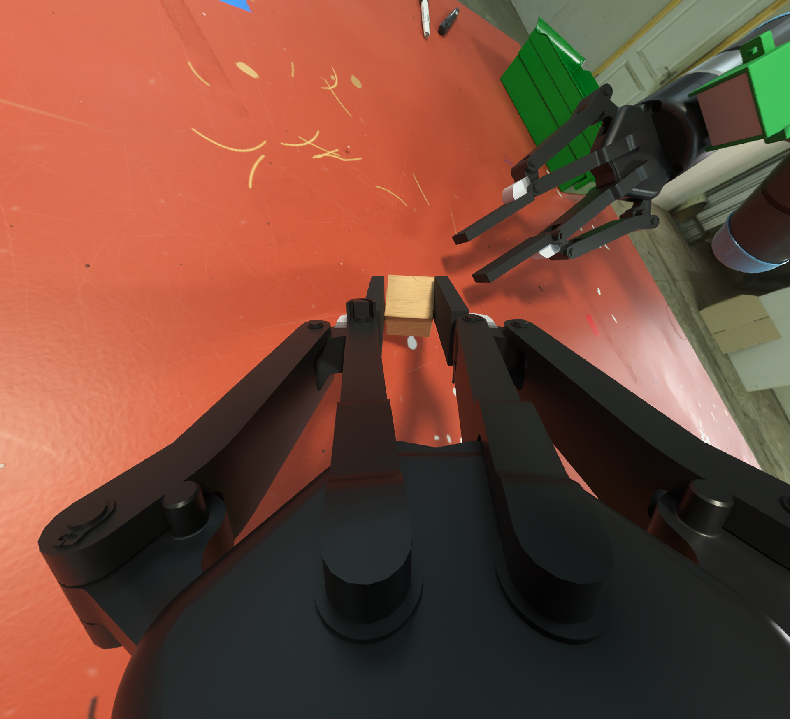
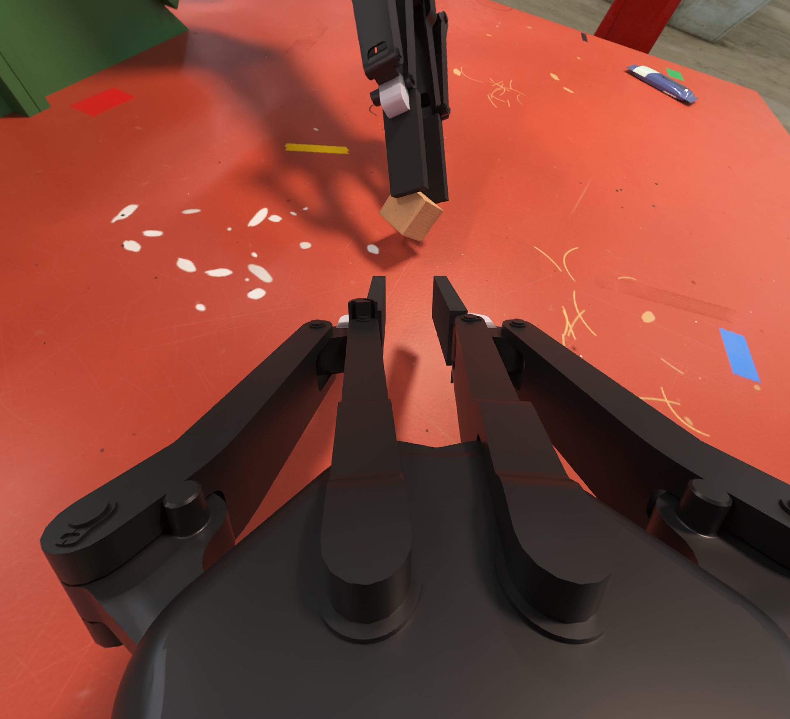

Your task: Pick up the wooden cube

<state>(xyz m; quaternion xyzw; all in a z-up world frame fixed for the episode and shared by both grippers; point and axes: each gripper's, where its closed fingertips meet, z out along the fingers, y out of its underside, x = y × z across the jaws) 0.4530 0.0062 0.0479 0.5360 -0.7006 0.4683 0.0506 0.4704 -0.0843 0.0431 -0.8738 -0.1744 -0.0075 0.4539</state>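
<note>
Across both frames a scratched red table (image 1: 171,228) was spread, with a green bin (image 1: 543,100) at the upper right of the left wrist view. At the right edge of that view the right gripper (image 1: 470,256) was seen with its fingers parted and nothing between them. At the centre of that frame the left gripper (image 1: 409,292) was closed narrowly upon the wooden cube (image 1: 409,297). In the right wrist view the cube hung tilted beneath the fingertips, apart from its shadow, and so was judged lifted. The grasp was judged done and the lift in hand; a steady upward carry with unrelaxed grip would be called for. Two markers (image 1: 434,17) lay at the upper middle.
</note>
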